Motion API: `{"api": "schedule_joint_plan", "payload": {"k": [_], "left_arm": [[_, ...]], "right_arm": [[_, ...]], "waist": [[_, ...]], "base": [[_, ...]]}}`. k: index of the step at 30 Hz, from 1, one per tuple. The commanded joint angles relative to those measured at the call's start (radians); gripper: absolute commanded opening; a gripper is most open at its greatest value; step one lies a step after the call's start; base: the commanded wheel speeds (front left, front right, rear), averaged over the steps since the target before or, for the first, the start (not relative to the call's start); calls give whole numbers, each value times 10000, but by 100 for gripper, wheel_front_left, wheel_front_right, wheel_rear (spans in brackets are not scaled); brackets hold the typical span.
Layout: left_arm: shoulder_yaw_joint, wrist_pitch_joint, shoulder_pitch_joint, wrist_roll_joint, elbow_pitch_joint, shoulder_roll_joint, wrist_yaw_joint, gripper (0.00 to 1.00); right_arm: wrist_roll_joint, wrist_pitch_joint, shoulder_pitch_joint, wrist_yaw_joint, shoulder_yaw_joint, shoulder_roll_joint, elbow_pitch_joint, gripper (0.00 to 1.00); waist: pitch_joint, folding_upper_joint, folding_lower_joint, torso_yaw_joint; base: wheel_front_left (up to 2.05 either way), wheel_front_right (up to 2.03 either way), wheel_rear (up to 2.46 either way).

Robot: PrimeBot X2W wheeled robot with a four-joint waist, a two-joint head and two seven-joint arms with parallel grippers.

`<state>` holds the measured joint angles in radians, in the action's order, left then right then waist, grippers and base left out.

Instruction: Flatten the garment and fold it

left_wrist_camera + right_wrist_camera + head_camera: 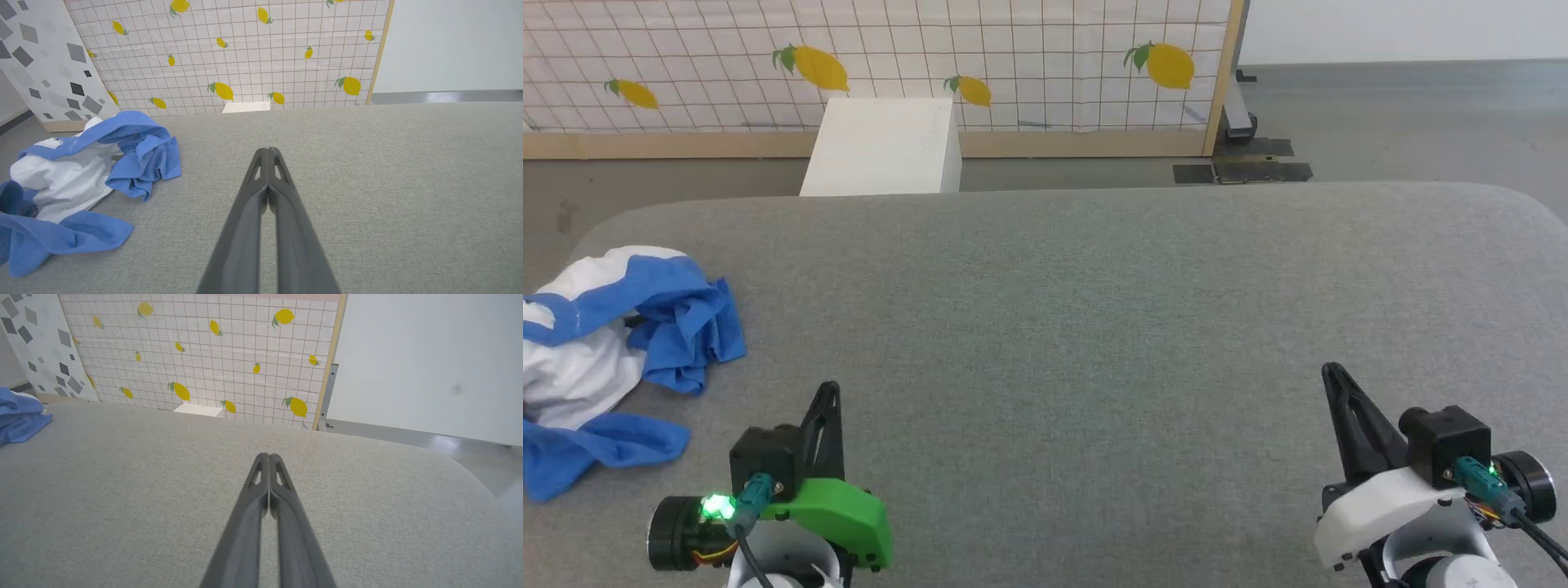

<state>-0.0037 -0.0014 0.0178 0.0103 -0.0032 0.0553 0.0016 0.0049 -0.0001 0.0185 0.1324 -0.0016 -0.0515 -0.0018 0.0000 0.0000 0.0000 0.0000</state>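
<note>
We are seeing nothing done yet: the garment [613, 343] is lying crumpled at the left edge of the grey table [1094, 310], left gripper [829, 392] and right gripper [1333, 374] hovering pinched together, empty.

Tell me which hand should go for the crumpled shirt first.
Left, most likely. The garment lies bunched at the left of the grey table, close beside the left hand, which is shut and empty. The right hand, also shut, sits far across from the cloth.
</note>
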Motion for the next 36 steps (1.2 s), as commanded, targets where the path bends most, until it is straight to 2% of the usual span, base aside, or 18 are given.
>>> {"api": "schedule_joint_plan", "payload": {"k": [1, 24, 25, 36], "left_arm": [[37, 14, -178, -103, 32, -51, -16, 0], [37, 14, -178, -103, 32, -51, -16, 0], [0, 0, 0, 0, 0, 0, 0, 100], [-10, -196, 107, 163, 22, 0, 37, 100]], "right_arm": [[-49, 1, -185, -17, 16, 13, 18, 0], [-49, 1, -185, -17, 16, 13, 18, 0], [0, 0, 1, 2, 0, 0, 0, 100], [203, -197, 57, 0, -251, 1, 118, 100]], "waist": [[0, 0, 0, 0], [0, 0, 0, 0], [0, 0, 0, 0], [16, 0, 0, -9]], "base": [[0, 0, 0], [0, 0, 0], [0, 0, 0], [0, 0, 0]]}}
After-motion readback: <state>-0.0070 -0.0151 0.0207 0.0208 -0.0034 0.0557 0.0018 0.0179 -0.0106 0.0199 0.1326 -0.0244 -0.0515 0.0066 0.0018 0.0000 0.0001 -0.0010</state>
